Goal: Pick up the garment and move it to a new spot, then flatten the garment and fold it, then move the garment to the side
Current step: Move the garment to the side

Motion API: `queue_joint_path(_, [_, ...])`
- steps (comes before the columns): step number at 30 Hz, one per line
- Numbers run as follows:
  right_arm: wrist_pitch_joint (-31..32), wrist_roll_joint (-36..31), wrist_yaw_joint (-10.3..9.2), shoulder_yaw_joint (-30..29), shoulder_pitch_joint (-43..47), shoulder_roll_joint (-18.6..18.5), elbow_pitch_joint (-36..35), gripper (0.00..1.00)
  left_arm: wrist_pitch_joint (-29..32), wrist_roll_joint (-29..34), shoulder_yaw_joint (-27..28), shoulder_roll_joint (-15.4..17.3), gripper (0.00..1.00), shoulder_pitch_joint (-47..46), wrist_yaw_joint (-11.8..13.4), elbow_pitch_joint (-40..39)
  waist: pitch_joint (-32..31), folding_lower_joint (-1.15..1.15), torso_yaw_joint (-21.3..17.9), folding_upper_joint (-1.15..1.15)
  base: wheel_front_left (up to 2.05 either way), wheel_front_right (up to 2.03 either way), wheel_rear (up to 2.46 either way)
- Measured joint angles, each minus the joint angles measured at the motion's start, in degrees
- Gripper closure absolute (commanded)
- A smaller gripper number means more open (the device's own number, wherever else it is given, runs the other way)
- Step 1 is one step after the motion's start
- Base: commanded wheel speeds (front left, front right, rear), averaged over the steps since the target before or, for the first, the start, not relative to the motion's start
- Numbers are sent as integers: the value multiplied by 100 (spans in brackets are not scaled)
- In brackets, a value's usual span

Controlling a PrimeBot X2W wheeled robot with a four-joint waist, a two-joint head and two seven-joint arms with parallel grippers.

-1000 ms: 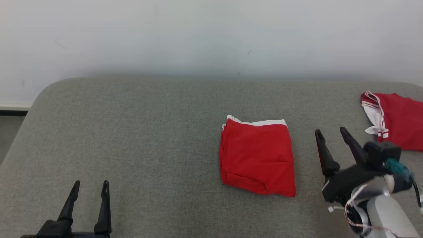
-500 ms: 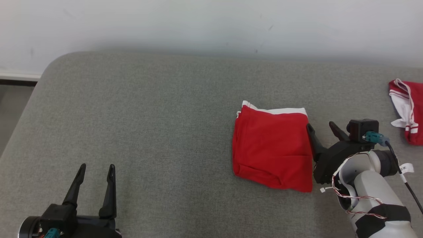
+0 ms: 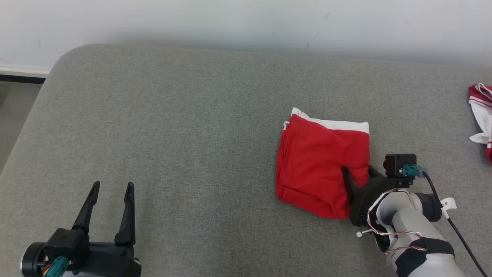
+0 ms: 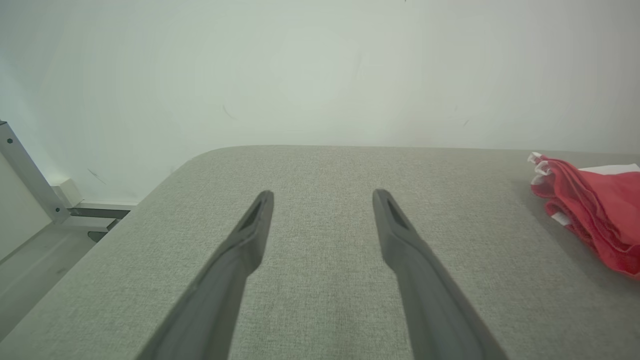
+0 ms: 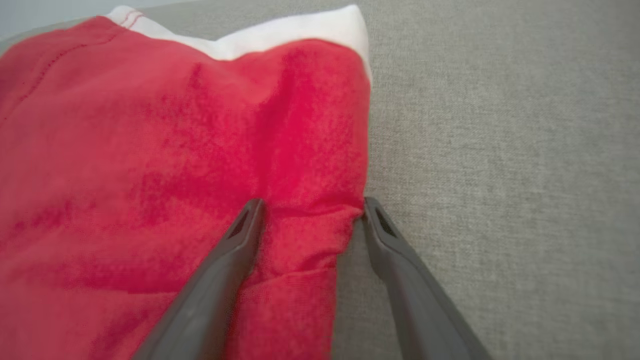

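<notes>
R gripper spread, straddling right edge of garment; L gripper spread, well apart.

Grey fabric surface, rounded corner, plain white wall behind, floor at left

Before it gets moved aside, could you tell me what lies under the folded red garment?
The folded red garment lies on the grey padded surface, which shows all around it. Whatever is beneath or between its layers is covered. The open right gripper straddles its right edge.
</notes>
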Motion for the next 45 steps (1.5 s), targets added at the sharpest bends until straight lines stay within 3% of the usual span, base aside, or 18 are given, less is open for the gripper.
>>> queue_joint_path(1, [0, 21, 0, 21, -25, 21, 74, 0, 0, -2, 1, 4, 0, -9, 0, 3, 7, 0, -11, 0, 0, 0, 0])
queue_joint_path(2, [4, 69, 0, 31, -53, 43, 151, 53, 0, -4, 0, 10, 0, -12, 0, 9, 14, 0, -22, 0, 0, 0, 0])
queue_joint_path(3, [8, 111, 0, 55, -87, 59, 208, 82, 0, -9, 2, 20, 0, -13, 0, 20, 19, -1, -35, 0, 0, 0, 0])
queue_joint_path(4, [3, 149, 0, 88, -118, 73, 254, 100, 0, -9, 3, 26, 0, -14, 0, 27, 26, -1, -46, 0, 0, 0, 0])
queue_joint_path(9, [-123, 316, 0, 256, -263, 120, 410, 100, 0, -9, 4, 54, 0, -70, 0, 41, 64, -1, -98, 0, 0, 0, 0])
queue_joint_path(17, [-100, 247, 1, 1051, -743, -280, 307, 100, 0, -80, 5, 178, 0, -126, 0, -8, 222, 0, -280, 0, 0, 0, 0])
queue_joint_path(30, [424, 578, 1, 2224, -1764, -1626, -672, 100, 0, -154, -87, 497, 0, -378, -1, -466, 883, 0, -865, 0, 0, 0, 0])
queue_joint_path(45, [961, 597, 1, 1684, -2641, -3117, -1722, 100, 0, -282, 24, 1157, 0, -506, -1, -1577, 2038, 1, -1739, 0, 0, 0, 0])
